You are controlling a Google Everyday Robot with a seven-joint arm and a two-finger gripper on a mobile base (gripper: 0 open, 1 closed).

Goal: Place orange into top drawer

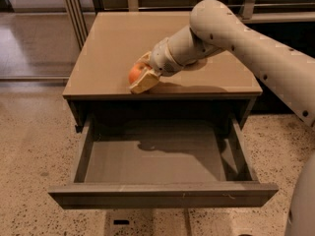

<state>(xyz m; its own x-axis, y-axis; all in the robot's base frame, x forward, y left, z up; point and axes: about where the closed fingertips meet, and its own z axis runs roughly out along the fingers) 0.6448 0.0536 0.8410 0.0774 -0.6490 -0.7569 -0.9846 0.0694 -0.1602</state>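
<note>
The gripper [142, 74] sits low over the front edge of the cabinet's worktop [123, 38], left of centre. Its tan jaws are closed on the orange [135, 73], one jaw below and in front of the fruit, the other behind it. Part of the orange's skin shows on the left between them. Whether the fruit touches the worktop or hangs just above it cannot be told.

The pale arm [236, 36] reaches in from the right across the back of the worktop and casts a shadow beside the gripper. Directly below, the top drawer [162, 194] is pulled fully out. Its plain front panel is nearest the camera, and the arm's shadow falls on its smooth grey bottom. The cabinet stands on a speckled floor [29, 146].
</note>
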